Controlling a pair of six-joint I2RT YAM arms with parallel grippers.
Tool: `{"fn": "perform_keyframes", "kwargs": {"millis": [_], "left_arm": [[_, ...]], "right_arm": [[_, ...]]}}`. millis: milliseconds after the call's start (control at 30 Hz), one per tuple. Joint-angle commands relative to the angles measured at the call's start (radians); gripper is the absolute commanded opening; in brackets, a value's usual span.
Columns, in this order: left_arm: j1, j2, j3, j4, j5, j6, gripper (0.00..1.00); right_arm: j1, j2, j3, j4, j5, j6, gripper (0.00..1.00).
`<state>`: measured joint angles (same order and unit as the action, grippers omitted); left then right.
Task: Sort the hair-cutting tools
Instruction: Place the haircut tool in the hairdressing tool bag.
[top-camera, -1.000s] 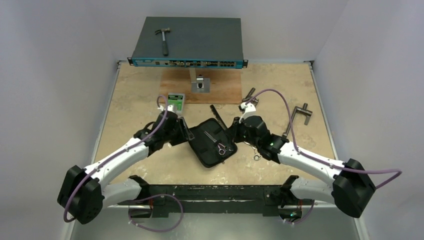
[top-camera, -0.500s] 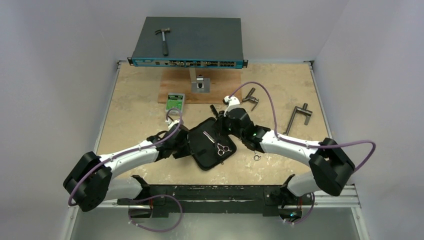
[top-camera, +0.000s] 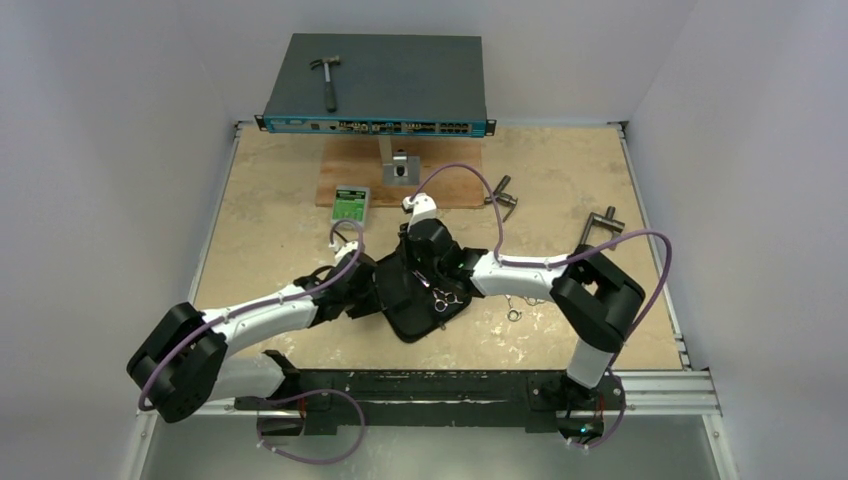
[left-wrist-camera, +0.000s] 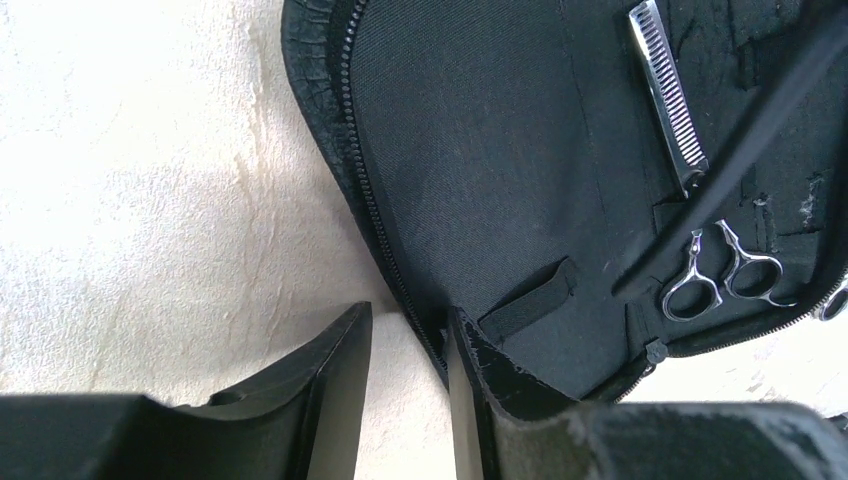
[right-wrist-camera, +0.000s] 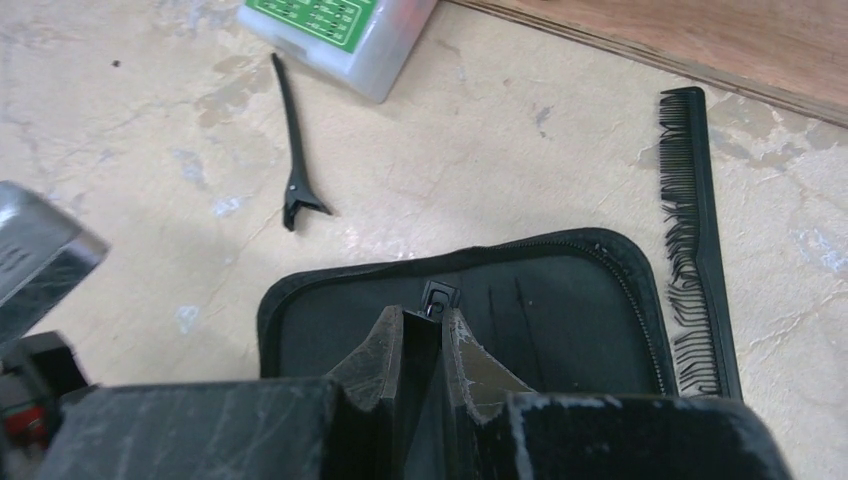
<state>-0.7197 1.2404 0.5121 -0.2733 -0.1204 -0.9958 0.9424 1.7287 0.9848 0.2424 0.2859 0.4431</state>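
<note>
Roughly in the middle of the bench (top-camera: 270, 220) lies the open black case (top-camera: 410, 322), and both arms meet over it. The left gripper (left-wrist-camera: 410, 310) stands at the left rim of the case. Its jaws are spread a little, the zipper edge runs between them against the right finger, and bare bench shows in the gap. The right gripper (right-wrist-camera: 423, 315) is over the far half of the case. Its jaws are almost pressed together, pinching what looks like a slim black hair clip (right-wrist-camera: 437, 298). Bare bench stretches from the case's left rim to the left edge of the bench. On the right, the second scissors (top-camera: 513, 313) lie on the bench near the case.

The left wrist view shows best the first scissors (left-wrist-camera: 672, 110) inside the case, with a toothed blade and the ring handles toward the rim. Only the right wrist view shows the comb (right-wrist-camera: 705, 250) on the bench just beside the case's far rim. It also shows a loose clip (right-wrist-camera: 290, 150) between the case and the green-labelled box (right-wrist-camera: 335, 25). From above, the right arm hides the comb and the left arm partly covers the clip.
</note>
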Motion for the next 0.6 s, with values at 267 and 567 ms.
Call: {"fn": "perform_keyframes", "kwargs": {"millis": [267,567], "left_arm": [[0.000,-0.059,-0.033,0.017,-0.004,-0.007,0.32],[-0.001,-0.059,-0.038,0.017,-0.001,-0.010,0.31]], "right_arm": [[0.016,0.103,0.082,0.122,0.103,-0.070,0.00],[0.046,0.151,0.115,0.125,0.110,-0.112,0.00]]}}
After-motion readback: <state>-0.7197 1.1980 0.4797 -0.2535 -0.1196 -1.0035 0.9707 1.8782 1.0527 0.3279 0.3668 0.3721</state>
